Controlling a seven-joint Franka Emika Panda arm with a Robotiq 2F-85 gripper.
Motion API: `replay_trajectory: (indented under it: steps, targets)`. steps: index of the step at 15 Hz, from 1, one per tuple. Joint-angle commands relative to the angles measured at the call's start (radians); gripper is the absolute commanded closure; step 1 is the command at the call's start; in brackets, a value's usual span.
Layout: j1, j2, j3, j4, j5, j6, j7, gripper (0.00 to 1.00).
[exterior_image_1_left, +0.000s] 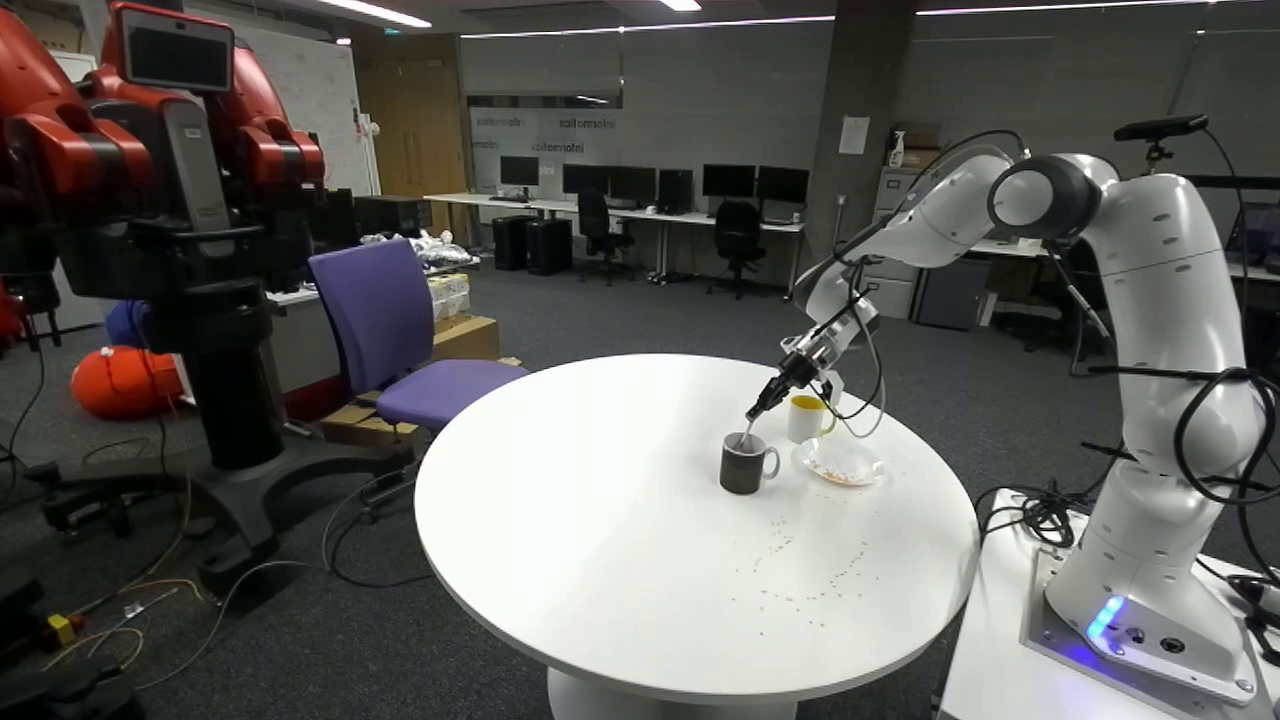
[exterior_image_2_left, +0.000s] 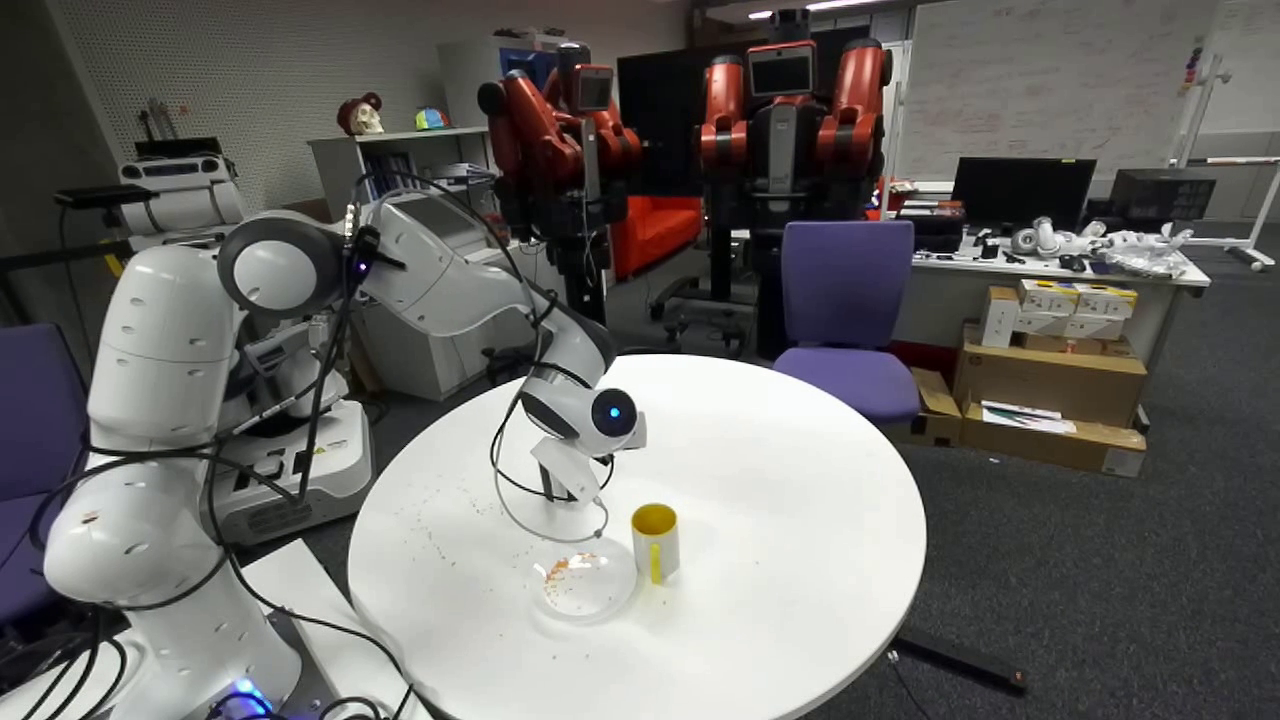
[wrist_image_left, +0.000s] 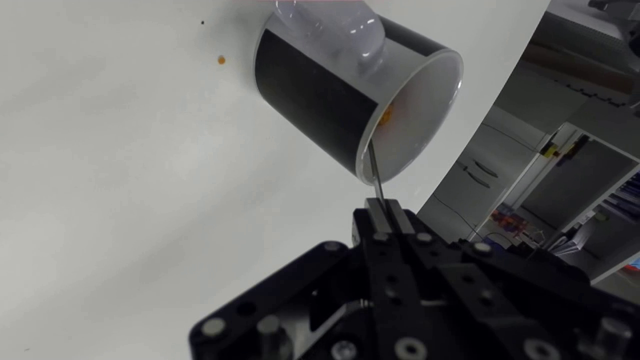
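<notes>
Dark mug (exterior_image_1_left: 741, 468) just below the jaws, and slanting from its mouth, a thin metal utensil (wrist_image_left: 376, 171), long axis running up into the jaws, clamped tight on it; rightward past them in an exterior view, a yellow-lined mug (exterior_image_1_left: 803, 426), then a clear plate (exterior_image_1_left: 860, 466).

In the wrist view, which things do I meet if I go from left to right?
Tiny dark speck → orange speck → black-and-white mug → grey shelving in the background. Left out because they overlap: the tool and the thin metal rod.
</notes>
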Motion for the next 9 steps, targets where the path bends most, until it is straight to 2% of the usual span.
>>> replay_trajectory:
  steps: [1,9]
  targets:
    - [-0.004,0.021,-0.012,0.034,0.032,-0.072,-0.023,0.99]
    - [-0.009,0.031,-0.012,0.029,0.093,-0.088,-0.090,0.99]
